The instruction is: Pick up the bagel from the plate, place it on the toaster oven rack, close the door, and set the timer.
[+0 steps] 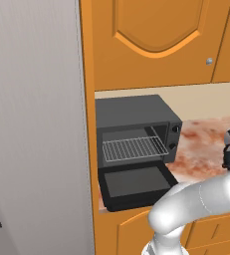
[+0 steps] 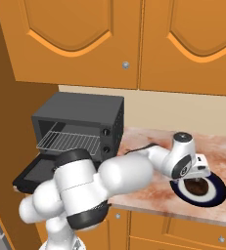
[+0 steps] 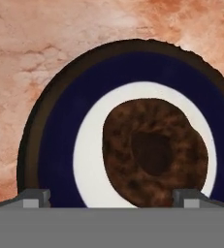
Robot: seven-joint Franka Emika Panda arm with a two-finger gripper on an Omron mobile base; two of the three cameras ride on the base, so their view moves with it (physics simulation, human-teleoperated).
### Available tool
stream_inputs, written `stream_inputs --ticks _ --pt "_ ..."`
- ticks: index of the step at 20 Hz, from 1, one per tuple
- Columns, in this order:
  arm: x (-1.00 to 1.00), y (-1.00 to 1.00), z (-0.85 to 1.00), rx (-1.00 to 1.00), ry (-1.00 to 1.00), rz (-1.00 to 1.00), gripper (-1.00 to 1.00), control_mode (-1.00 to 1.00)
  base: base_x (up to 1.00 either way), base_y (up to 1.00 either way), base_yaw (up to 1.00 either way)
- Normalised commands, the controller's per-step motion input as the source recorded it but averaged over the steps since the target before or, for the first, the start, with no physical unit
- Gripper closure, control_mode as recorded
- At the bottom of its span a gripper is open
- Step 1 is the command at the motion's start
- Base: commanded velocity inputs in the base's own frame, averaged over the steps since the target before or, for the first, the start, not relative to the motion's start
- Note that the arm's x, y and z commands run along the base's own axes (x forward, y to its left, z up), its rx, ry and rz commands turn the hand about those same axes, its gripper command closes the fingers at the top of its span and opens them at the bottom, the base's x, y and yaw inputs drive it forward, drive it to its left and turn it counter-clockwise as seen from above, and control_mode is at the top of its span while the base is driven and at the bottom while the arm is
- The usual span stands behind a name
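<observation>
The bagel (image 3: 154, 154) lies on the plate (image 3: 60, 145), right of the oven (image 2: 85, 122). The gripper (image 3: 111, 197) hovers over the plate, fingers (image 3: 36, 197) wide apart, the bagel between them, untouched.

Rendered scene, even flat light, no clear source. Orange wooden cabinet doors (image 2: 75, 39) bright, no glare. Mottled reddish marble counter (image 3: 45, 58) soft, low-resolution texture in hand view. Black boxy toaster oven (image 1: 134, 117) cavity dim; silver wire rack (image 1: 134, 148) crisp. Dark brown ring bagel (image 3: 154, 152) blotchy, pixelated. Soft sheen on white robot arm (image 2: 124, 176). No edge distortion, no motion blur.
</observation>
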Motion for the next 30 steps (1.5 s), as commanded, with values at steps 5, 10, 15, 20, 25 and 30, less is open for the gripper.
stream_inputs --ticks 5,10,15,20,25,30 --pt "0.02 -0.01 -0.18 0.00 0.02 0.05 -1.00 -1.00 0.00 0.00 0.00" --pt "0.00 0.00 -0.29 0.00 0.03 0.04 -1.00 -1.00 0.00 0.00 0.00" --pt "0.00 0.00 -0.19 0.00 0.00 0.04 -1.00 -1.00 0.00 0.00 0.00" --pt "0.01 0.00 -0.06 0.00 0.00 0.06 -1.00 -1.00 0.00 0.00 0.00" --pt "0.00 0.00 -0.12 0.00 0.02 0.08 -1.00 -1.00 0.00 0.00 0.00" --pt "0.00 0.00 -0.24 0.00 0.11 0.09 1.00 -1.00 0.00 0.00 0.00"
